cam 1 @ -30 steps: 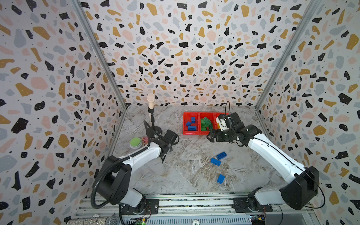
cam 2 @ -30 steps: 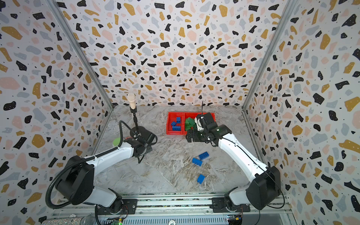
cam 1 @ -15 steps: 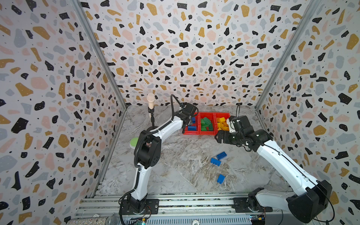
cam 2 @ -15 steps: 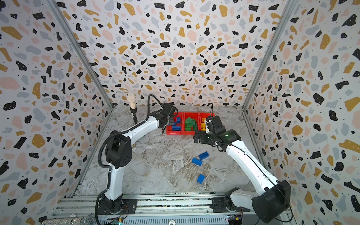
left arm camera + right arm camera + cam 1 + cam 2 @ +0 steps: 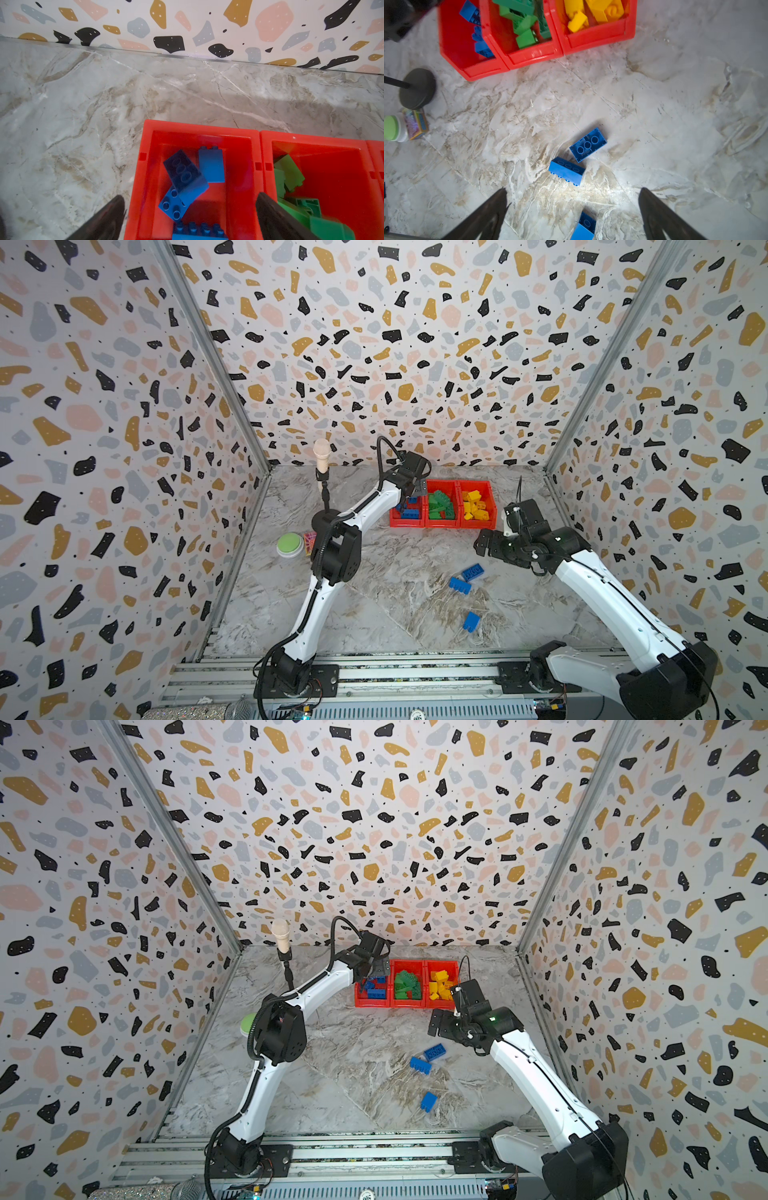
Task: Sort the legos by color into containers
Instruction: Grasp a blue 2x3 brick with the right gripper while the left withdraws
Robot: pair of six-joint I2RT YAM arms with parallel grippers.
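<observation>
Two wide-spread black fingers [image 5: 112, 214] of the left gripper [image 5: 190, 200] hang empty over the leftmost of the red containers [image 5: 441, 524], blue legos [image 5: 185, 178] heaped below. Green and yellow sit in the neighbouring bins. Further right, three loose blue bricks [image 5: 587, 144] lie on the marble [image 5: 675, 124] before the right gripper [image 5: 573, 190], equally wide, holding nothing.

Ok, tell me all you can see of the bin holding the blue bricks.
The blue-brick bin is glossy red plastic, rectangular, open-topped, upright on the marble table, at the left end of the row in both top views, its side joined to the green-brick bin. Several blue bricks lie jumbled inside, leaving much floor bare. The left gripper hovers open above it, holding nothing.
</observation>
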